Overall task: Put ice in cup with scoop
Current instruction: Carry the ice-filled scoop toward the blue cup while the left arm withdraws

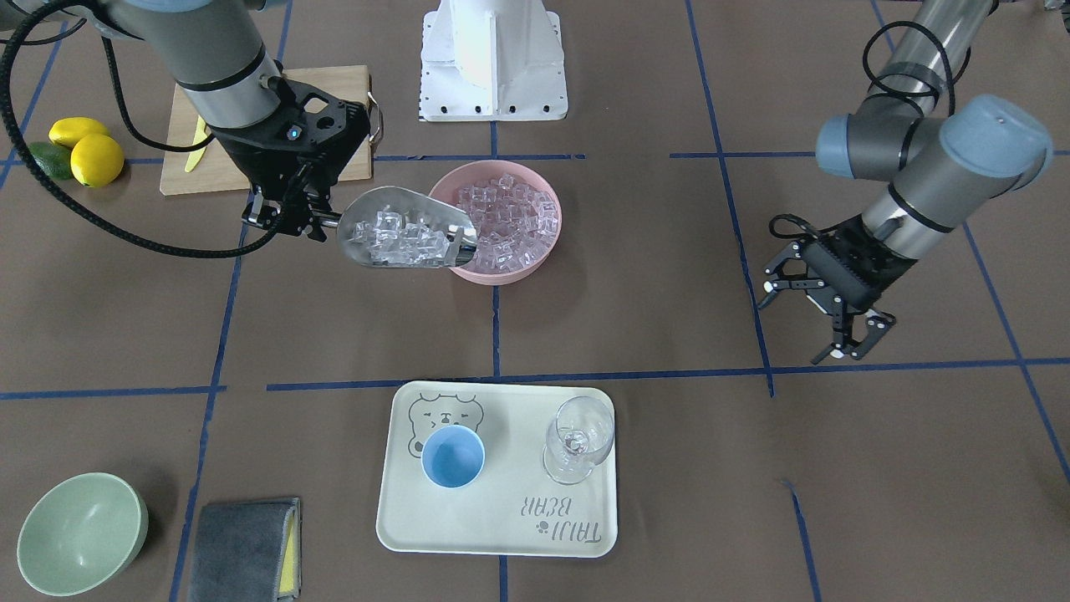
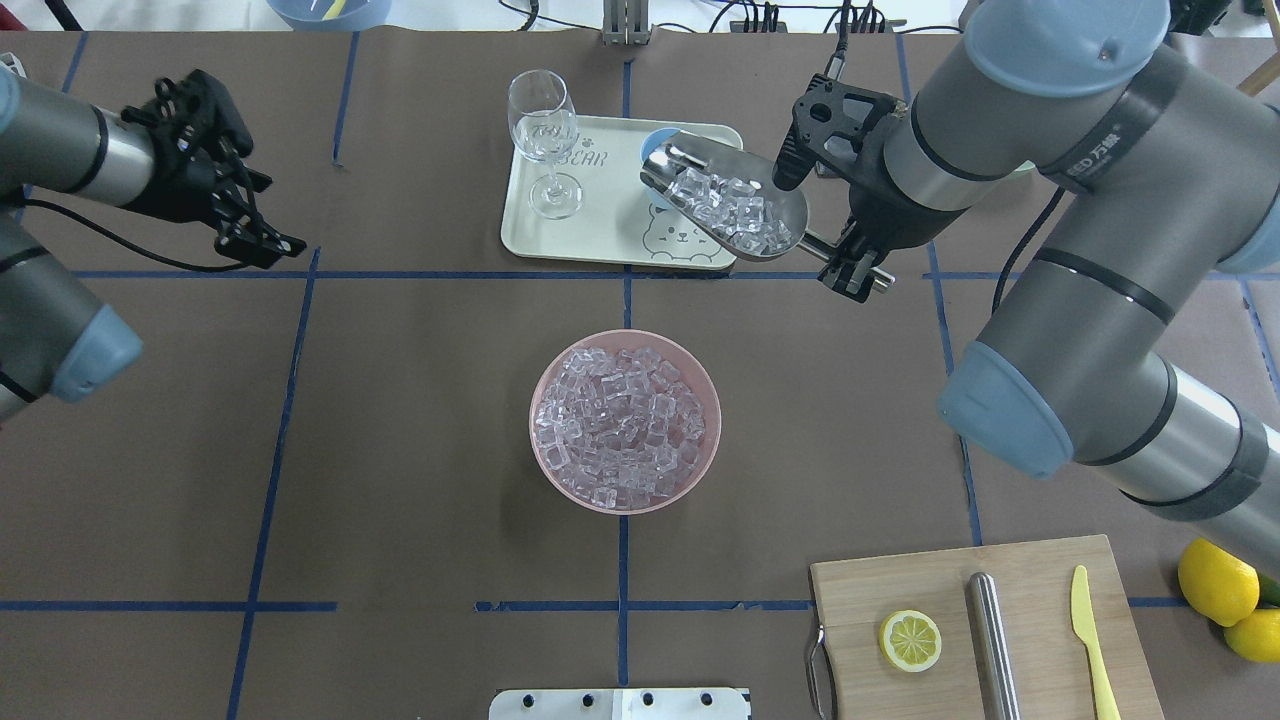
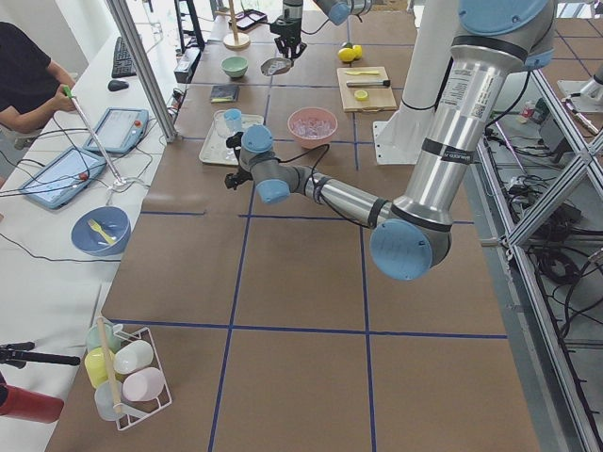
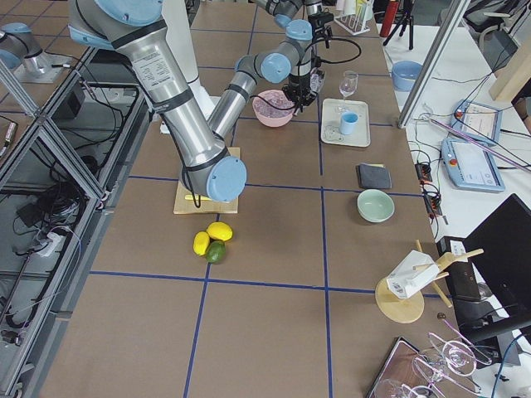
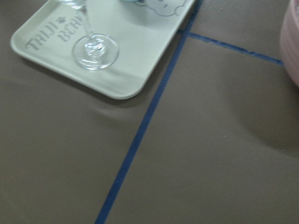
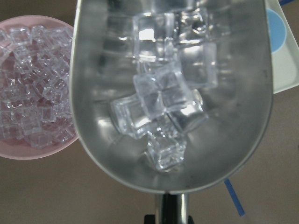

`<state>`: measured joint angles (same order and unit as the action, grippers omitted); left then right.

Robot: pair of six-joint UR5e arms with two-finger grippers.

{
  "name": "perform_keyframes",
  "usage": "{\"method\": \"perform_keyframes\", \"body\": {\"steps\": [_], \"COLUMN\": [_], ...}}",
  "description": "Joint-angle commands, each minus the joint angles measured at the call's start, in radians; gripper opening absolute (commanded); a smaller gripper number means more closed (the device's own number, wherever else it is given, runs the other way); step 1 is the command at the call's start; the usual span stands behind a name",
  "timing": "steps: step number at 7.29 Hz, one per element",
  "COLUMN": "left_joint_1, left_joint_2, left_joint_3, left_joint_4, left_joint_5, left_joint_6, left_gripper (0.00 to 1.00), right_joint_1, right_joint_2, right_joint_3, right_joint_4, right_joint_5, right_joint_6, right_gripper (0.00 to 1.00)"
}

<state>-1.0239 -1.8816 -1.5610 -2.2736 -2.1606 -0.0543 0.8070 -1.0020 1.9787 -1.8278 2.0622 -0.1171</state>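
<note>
Currently, the ice [image 6: 159, 102] to be transferred lies as a heap of clear cubes in the trough of the scoop [image 1: 358, 211]. The scoop is carried in the air above the counter [image 1: 669, 276], between the counter's middle and its operator-side edge. The trough is held close to level, judged so that no cube slides off the open lip during transport.

The right pincer [image 2: 855, 272] is clamped on the scoop's short tubular handle, behind the load, which leaves the lip free for pouring. The remaining stock fills the pink bowl [image 1: 501, 276] at the counter's middle.

The cup [image 1: 452, 457] stands upright and empty on the cream tray [image 1: 501, 539], close to the operator-side edge at mid-length. The tray would likely catch stray cubes. A wine glass [image 1: 578, 439] stands on the same tray just beside the cup, toward the robot's left, and is the nearest obstacle for the lip.

The left pincer [image 1: 800, 322] hangs with jaws spread, gripping nothing, toward the counter's left end and well apart from the tray. This is judged to keep the pour path free.

Step in hand: carry to the cup. The lip should be brought over the cup's rim before tipping, since the scoop's mouth looks wider than the cup.
</note>
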Motion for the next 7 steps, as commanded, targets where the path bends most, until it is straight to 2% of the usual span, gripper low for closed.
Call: {"method": "perform_keyframes", "body": {"steps": [1,3,5,7], "left_joint_1": [-0.155,-0.223,-0.292,-0.338], "left_joint_2": [0.034,0.044,0.097,0.110], "left_joint_3": [-0.055,-0.062,-0.068,-0.061], "left_joint_4": [0.214,0.299,0.318,0.331], "left_joint_5": [-0.002,-0.002,0.001,0.002], "left_joint_6": [-0.002,-0.002,-0.006,-0.004], "left_gripper": [1.00,1.00,1.00,1.00], "right_joint_1": [0.027,0.032,0.035,0.034], "right_joint_2": [0.049,0.156,0.198,0.262], "right_joint_3": [-0.050,-0.183,-0.279,-0.358], "right_joint_4": [-0.132,-0.194,-0.202,-0.264], "right_joint_5": [-0.005,-0.005,-0.007,-0.004], "right_joint_6": [0.095,0.227,0.229,0.229], "right_gripper": [0.00,0.00,0.00,0.00]}}
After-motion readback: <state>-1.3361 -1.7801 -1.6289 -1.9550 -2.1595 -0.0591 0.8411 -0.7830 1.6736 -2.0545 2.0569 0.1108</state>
